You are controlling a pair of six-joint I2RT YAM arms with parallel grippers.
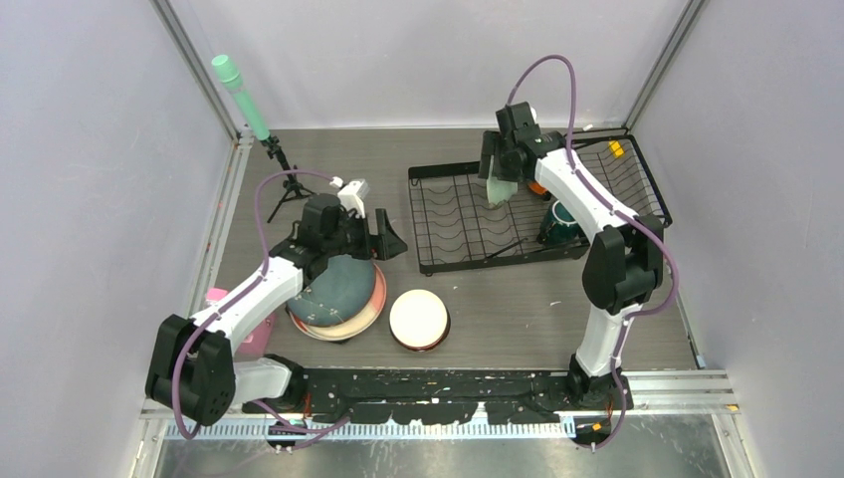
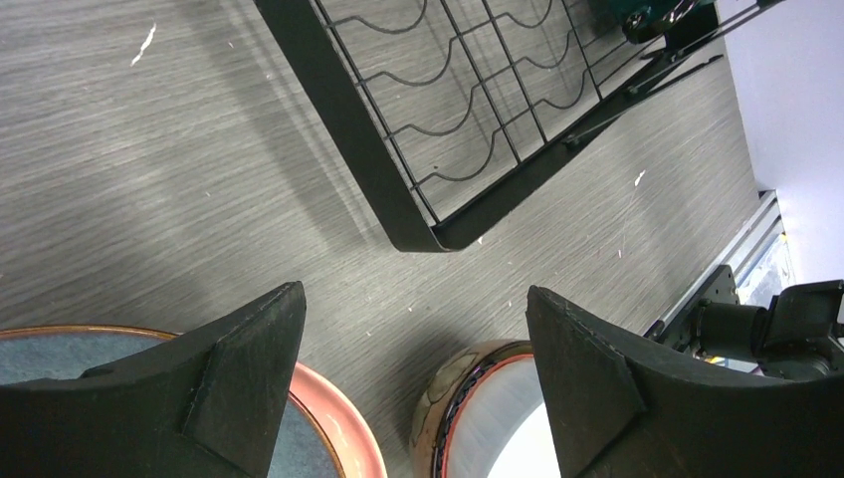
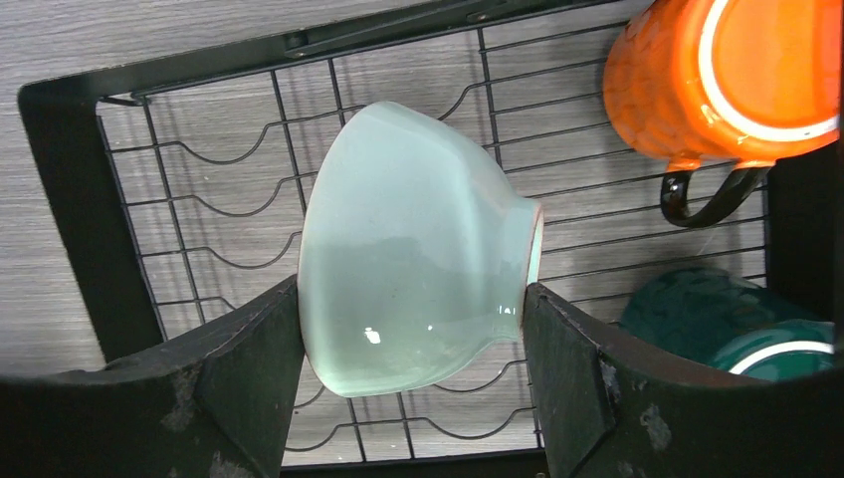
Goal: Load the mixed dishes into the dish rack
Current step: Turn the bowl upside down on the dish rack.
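Right arm (image 1: 597, 214) stretched forward, right gripper (image 3: 410, 294) clamping mint-green bowl (image 3: 418, 229) over dish rack (image 3: 60, 199); left arm (image 1: 249, 299) bent, left gripper (image 2: 413, 304) spread empty

Surface: grey wood-grain board (image 1: 518, 304).
Far right: black wire dish rack (image 1: 416, 221).
Near centre: pink plate (image 1: 377, 300), with the brown bowl (image 1: 419, 320) just beside it.
Far left: black tripod (image 1: 289, 189).

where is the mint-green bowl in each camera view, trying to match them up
Top external: mint-green bowl right of centre, over the dish rack.
Left wrist: not in it.
Right wrist: mint-green bowl at centre, on its side, held in the right gripper.
Shared landmark: the dish rack's wavy slot wires, visible in all three views.
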